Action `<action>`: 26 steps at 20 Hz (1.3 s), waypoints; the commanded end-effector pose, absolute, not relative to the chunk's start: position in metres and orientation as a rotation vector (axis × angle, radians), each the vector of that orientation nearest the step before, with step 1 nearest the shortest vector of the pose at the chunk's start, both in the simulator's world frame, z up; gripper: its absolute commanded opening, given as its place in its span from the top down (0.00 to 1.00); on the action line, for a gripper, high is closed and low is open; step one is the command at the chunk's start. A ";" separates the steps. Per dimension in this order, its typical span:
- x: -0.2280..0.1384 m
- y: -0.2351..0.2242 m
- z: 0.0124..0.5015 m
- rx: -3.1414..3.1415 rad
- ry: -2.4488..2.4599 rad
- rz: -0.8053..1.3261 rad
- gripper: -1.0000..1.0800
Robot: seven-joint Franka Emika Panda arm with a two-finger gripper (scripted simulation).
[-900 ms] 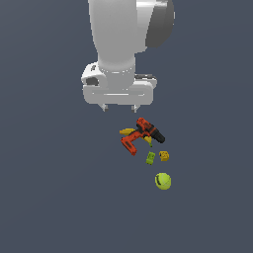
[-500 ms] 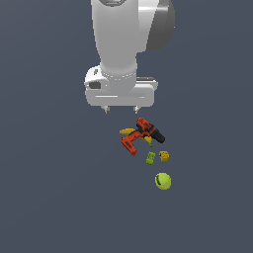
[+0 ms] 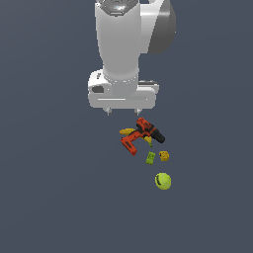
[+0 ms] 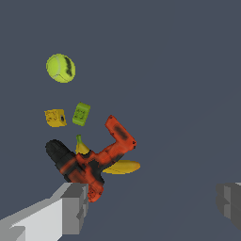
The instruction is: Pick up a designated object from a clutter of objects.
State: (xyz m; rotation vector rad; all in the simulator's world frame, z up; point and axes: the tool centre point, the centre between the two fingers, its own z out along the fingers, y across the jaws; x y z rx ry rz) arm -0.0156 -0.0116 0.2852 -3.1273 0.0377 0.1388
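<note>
The designated object, a tiny lime-green block (image 3: 150, 157) (image 4: 81, 114), lies on the dark floor just past the drill. It sits among the clutter of objects: an orange-red and black power drill (image 3: 142, 134) (image 4: 92, 162), a yellow banana (image 3: 128, 131) (image 4: 121, 166) under the drill, a yellow-orange block (image 3: 164, 156) (image 4: 55, 118) beside the green one, and a yellow-green tennis ball (image 3: 163, 181) (image 4: 60, 68) farthest out. My gripper (image 3: 123, 111) (image 4: 153, 201) hangs open above the drill's near side, well clear of the green block. Nothing is between its fingers (image 4: 70, 207).
The floor is a plain dark grey surface all around the small cluster. The white arm body (image 3: 129, 44) fills the upper middle of the exterior view.
The arm has come down a little toward the clutter. The objects have not moved and the gripper stays open.
</note>
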 end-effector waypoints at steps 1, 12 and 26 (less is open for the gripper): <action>-0.013 -0.007 0.279 -3.126 0.051 0.137 0.04; 0.014 0.035 0.212 -3.118 0.217 0.098 0.04; 0.028 0.107 0.090 -3.095 0.514 0.021 0.04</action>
